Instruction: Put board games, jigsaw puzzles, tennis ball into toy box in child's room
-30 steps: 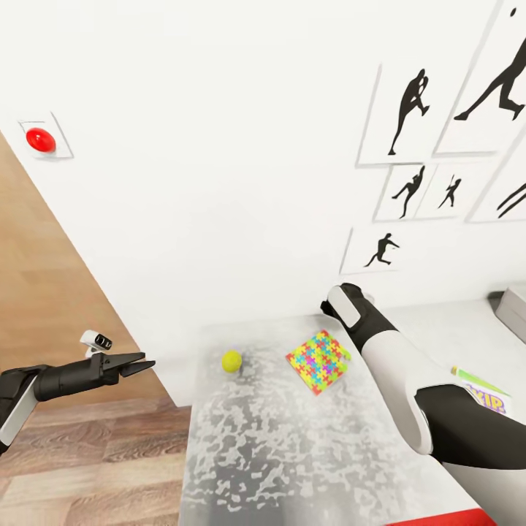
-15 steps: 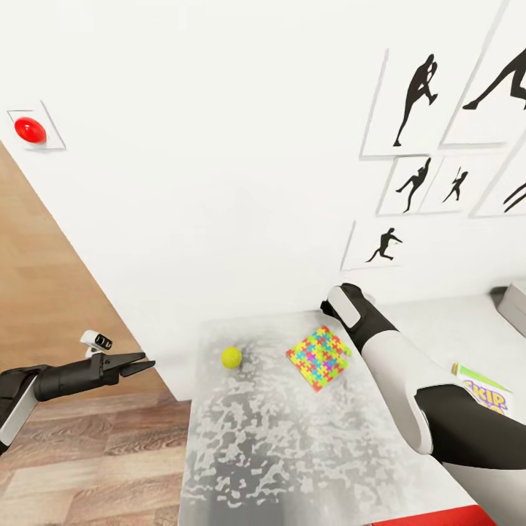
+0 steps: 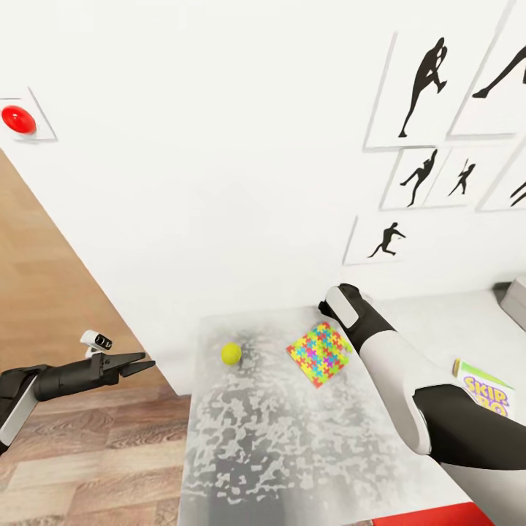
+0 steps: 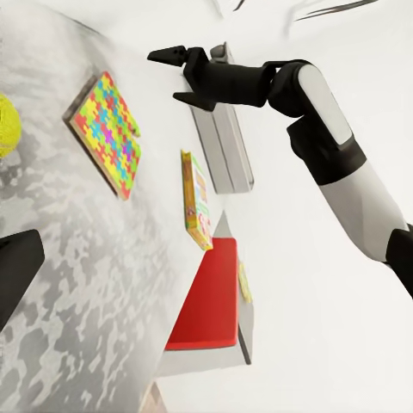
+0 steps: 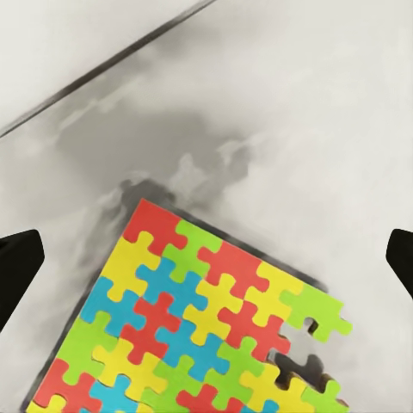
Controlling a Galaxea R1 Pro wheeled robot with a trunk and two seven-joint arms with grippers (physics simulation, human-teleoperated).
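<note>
Above the jigsaw puzzle (image 5: pixel 206 327), right end effector (image 4: pixel 185 76) wide open, empty, touching nothing.

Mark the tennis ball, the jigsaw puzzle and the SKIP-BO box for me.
tennis ball (image 3: pixel 231 353), head view, centre of the ball.
jigsaw puzzle (image 3: pixel 319 353), head view, middle of its patterned face.
SKIP-BO box (image 3: pixel 488 393), head view, printed lid.

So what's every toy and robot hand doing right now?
Tennis ball: resting on the table, untouched.
Jigsaw puzzle: lying flat on the table.
Skip-Bo game: lying on the table.
Left gripper: off the table's end, holding nothing.
Right gripper: open, above the puzzle.
</note>
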